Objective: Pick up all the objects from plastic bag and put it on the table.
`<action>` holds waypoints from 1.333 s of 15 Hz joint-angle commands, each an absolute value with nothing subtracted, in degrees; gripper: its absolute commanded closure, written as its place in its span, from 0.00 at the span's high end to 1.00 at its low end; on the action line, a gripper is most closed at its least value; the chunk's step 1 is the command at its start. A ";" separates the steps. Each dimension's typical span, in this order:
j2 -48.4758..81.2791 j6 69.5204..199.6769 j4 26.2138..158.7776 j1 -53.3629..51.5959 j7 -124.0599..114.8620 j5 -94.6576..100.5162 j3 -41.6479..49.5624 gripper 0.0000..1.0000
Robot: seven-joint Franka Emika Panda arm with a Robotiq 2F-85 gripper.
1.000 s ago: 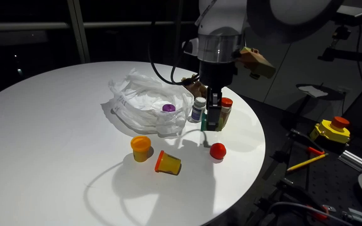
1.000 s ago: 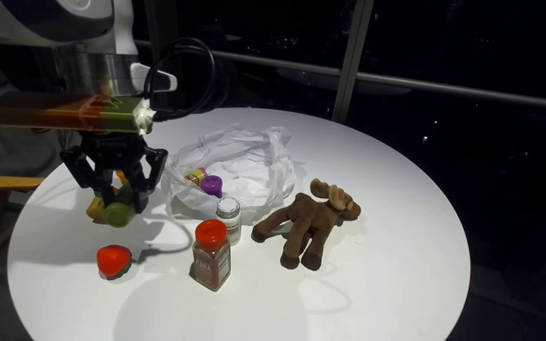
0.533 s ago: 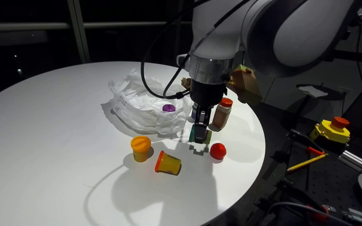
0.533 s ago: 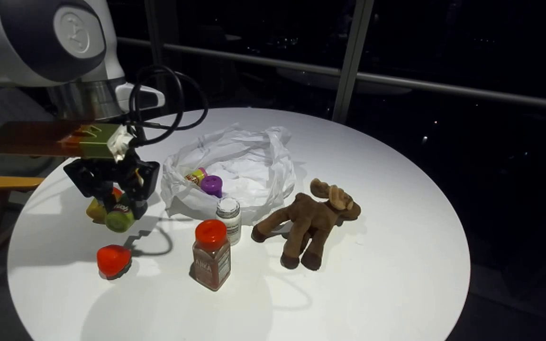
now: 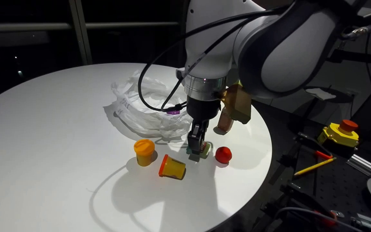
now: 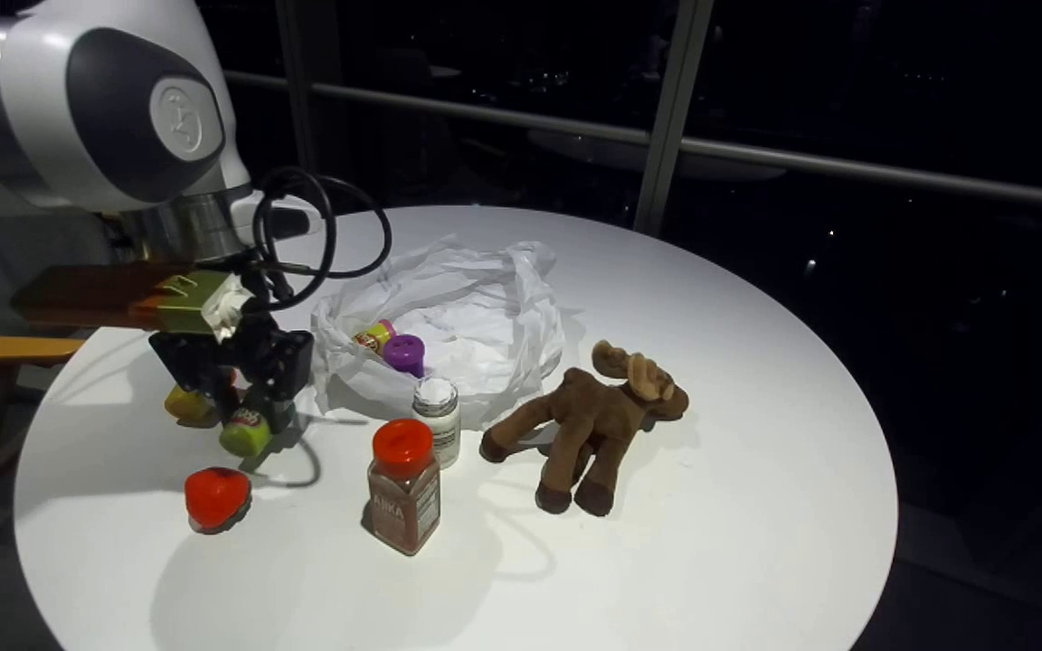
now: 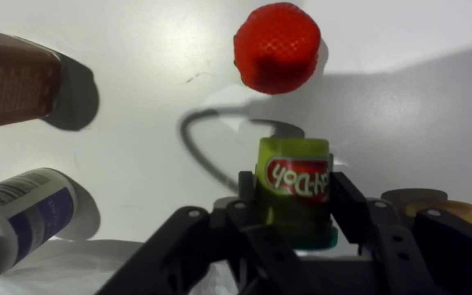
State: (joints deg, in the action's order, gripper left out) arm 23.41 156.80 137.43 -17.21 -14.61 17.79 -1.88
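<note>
My gripper (image 7: 293, 176) has its fingers (image 7: 246, 186) close against both sides of a green cup (image 7: 289, 149) with a teal lid. The cup lies sideways, low at the table (image 6: 711, 561), between the red ball (image 5: 223, 155) and a tipped yellow cup (image 5: 174, 168). Inside the wrinkled plastic bag (image 5: 140, 124) are a purple can (image 6: 405, 354) and a yellow cup with a pink lid (image 6: 374, 337). Out on the table stand an orange-lidded cup (image 5: 144, 154), a red-capped bottle (image 6: 406, 502) and a white bottle (image 6: 438, 434). A brown plush moose (image 6: 589, 420) lies beyond them.
The arm's cable (image 5: 143, 87) loops out over the bag's edge in an exterior view. Off the table, a dark bench carries a yellow box with a red button (image 5: 339, 134) and a pencil (image 5: 315, 166). A wooden chair part (image 6: 5, 349) stands beside the table.
The gripper has come down to the table with the green cup, moving toward the tipped yellow cup. Bag and other objects have kept their places.
</note>
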 commanded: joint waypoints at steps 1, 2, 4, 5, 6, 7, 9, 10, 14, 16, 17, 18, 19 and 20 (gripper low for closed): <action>23.37 154.46 134.70 -16.69 -13.74 15.03 -2.10 0.84; 22.61 152.74 134.41 -15.75 -12.58 13.37 -2.96 0.90; 20.64 147.66 133.28 -14.34 -11.42 10.14 -3.88 1.00; 19.76 144.53 132.28 -13.39 -10.31 8.43 -4.42 1.00; 19.23 142.40 131.31 -12.98 -9.82 7.92 -4.28 1.00; 18.54 140.13 130.13 -12.16 -8.66 6.77 -4.66 1.00; 18.22 137.32 127.49 -11.34 -8.53 5.82 -4.50 1.00; 18.11 136.96 126.29 -10.94 -8.21 5.55 -4.48 1.00; 20.04 139.21 122.10 -9.54 -8.37 5.44 -4.11 1.00; 21.57 140.10 120.74 -9.33 -9.17 6.23 -3.64 1.00; 22.18 140.44 120.27 -9.24 -9.51 6.25 -3.51 1.00; 22.86 140.64 119.79 -9.10 -9.63 6.16 -3.43 1.00; 23.71 140.88 119.17 -8.96 -9.81 6.00 -3.33 1.00; 24.53 141.28 118.62 -8.97 -10.03 6.01 -3.19 1.00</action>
